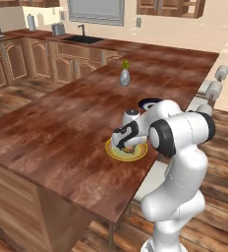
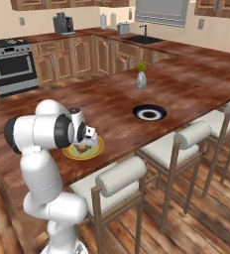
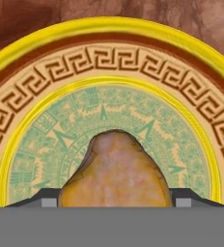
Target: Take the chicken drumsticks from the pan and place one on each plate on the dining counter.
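Note:
A pale golden chicken drumstick (image 3: 115, 169) fills the gap between my two fingertips (image 3: 46, 198). My gripper (image 3: 115, 198) is shut on it, just above the pale green centre of the yellow-rimmed plate (image 3: 109, 29). In the base views that plate (image 1: 113, 152) (image 2: 98, 148) lies near the near edge of the reddish-brown dining counter (image 1: 62, 123), with my gripper (image 1: 126, 146) (image 2: 85, 144) pointing down over it. The blue-rimmed plate (image 2: 149, 113) (image 1: 146, 103) lies farther along the counter with nothing on it. The pan is out of view.
A small grey vase with a green sprig (image 1: 125, 76) (image 2: 141, 79) stands mid-counter beyond the plates. Pale-cushioned stools (image 2: 122, 178) line the counter's right edge. A stove (image 2: 10, 64) and a sink (image 2: 145, 38) sit along the back wall.

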Robot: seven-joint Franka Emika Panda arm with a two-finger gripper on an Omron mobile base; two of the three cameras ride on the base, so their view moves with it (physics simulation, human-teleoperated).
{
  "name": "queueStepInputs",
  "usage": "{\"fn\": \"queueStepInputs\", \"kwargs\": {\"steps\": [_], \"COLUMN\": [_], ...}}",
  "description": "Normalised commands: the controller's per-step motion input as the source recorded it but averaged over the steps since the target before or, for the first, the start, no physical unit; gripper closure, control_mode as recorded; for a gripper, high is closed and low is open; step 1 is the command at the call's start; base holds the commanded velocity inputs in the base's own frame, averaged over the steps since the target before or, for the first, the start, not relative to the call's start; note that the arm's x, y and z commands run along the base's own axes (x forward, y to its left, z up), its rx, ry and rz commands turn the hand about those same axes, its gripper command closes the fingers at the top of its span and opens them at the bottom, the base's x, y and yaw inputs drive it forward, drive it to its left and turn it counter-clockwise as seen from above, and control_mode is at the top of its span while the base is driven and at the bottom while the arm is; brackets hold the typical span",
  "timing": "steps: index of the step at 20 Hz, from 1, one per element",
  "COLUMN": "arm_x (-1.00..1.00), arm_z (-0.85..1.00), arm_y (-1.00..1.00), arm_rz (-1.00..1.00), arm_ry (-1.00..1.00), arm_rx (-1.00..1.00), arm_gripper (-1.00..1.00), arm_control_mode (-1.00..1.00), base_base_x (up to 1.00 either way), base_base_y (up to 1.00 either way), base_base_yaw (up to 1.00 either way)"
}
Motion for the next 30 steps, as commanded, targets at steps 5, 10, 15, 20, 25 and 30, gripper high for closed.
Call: {"fn": "queueStepInputs", "kwargs": {"steps": [5,10,15,20,25,30], "arm_x": [0.01,0.03,0.00,-0.06,-0.05,-0.06], "arm_z": [-0.32,-0.29,-0.21,0.02,0.12,0.33], "arm_y": [0.00,0.04,0.01,0.00,0.00,0.00], "arm_rz": [-0.06,-0.08,-0.05,0.00,0.00,0.00], "arm_ry": [0.00,0.00,0.00,0.00,0.00,0.00], "arm_rx": [0.00,0.00,0.00,0.01,0.00,0.00], "arm_gripper": [1.00,1.00,-1.00,-1.00,-1.00,-1.00], "arm_control_mode": [-1.00,-1.00,-1.00,-1.00,-1.00,-1.00], "base_base_x": [0.00,0.00,0.00,0.00,0.00,0.00], "base_base_y": [0.00,0.00,0.00,0.00,0.00,0.00], "base_base_yaw": [0.00,0.00,0.00,0.00,0.00,0.00]}}
